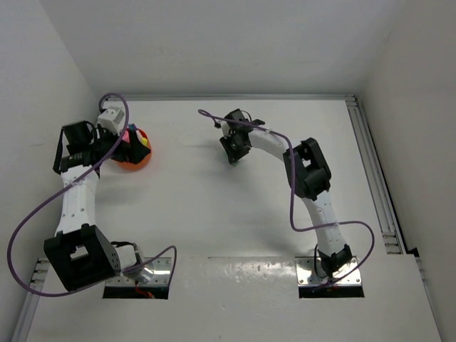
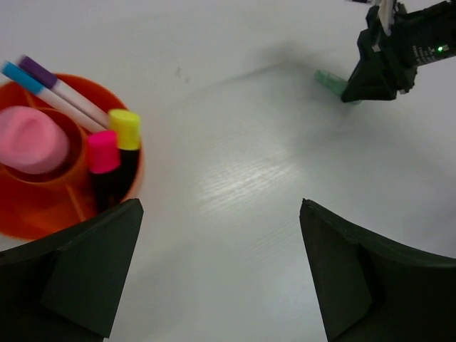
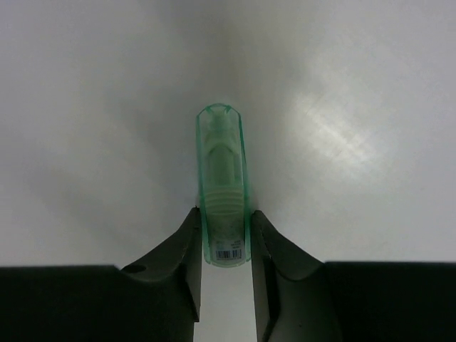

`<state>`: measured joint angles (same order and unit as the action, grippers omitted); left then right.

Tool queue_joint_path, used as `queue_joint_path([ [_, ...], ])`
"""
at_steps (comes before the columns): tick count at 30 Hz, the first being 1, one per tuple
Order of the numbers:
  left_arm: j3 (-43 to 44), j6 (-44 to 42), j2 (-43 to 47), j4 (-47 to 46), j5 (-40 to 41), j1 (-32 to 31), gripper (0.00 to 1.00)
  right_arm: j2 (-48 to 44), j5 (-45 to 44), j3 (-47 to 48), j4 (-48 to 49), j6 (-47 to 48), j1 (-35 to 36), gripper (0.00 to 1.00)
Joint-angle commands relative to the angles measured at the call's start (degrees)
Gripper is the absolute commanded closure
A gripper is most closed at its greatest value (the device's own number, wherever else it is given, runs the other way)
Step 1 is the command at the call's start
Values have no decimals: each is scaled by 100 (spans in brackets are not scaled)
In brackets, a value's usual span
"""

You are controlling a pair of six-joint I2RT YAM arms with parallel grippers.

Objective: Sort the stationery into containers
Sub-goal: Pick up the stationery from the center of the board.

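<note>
Right wrist view says you're nearly there: your right gripper (image 3: 224, 217) is pinched on the barcode end of the green highlighter (image 3: 223, 164), which lies flat on the table (image 3: 356, 107), well apart from the orange bowl (image 2: 28, 214). It's a stubby, see-through green thing with a faceted cap. The bowl already holds the pink chunky item (image 2: 28, 139), two pens (image 2: 60, 91) and the pink- and yellow-capped highlighters (image 2: 114, 142). Your left gripper (image 2: 221, 214) hangs wide open just beside the bowl, empty. I'd guess only the green one's left.

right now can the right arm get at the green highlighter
Likely yes: the right end effector has a finger against each side of the green highlighter, which lies alone on the table with nothing blocking it.
</note>
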<state>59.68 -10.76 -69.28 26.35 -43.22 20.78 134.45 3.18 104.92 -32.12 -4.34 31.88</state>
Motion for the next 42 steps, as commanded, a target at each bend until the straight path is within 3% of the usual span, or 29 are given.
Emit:
queue_joint_path([
  [1,-377,636,300,-524,-870,14,4,-996,891,-656,204,-128,108,91],
  [4,-913,1557,432,-1200,-1328,-82,12,-1822,2032,-1576,721,-382,134,93],
  [7,-1353,2367,468,-1729,-1294,-310,17,-2544,2563,-2150,1339,-638,283,98],
  [10,-1608,2851,441,-1914,-1128,-574,36,-2801,2758,-2038,1130,-612,529,100],
  [16,-1882,3774,574,-2468,-871,-1048,41,-2934,2681,-1521,795,-569,1101,100],
  [23,-1477,4293,555,-2468,-1083,-1348,41,-2828,1845,-913,356,-102,1663,100],
  [30,-1898,4644,801,-2897,-1223,-1445,40,-2802,1642,-851,329,-6,1769,100],
  [35,-2127,4856,942,-3101,-1329,-1471,31,-2784,1300,-903,347,65,1787,100],
  [42,-2171,4890,846,-3012,-1206,-1594,33,-2688,1141,-737,399,91,1848,100],
])
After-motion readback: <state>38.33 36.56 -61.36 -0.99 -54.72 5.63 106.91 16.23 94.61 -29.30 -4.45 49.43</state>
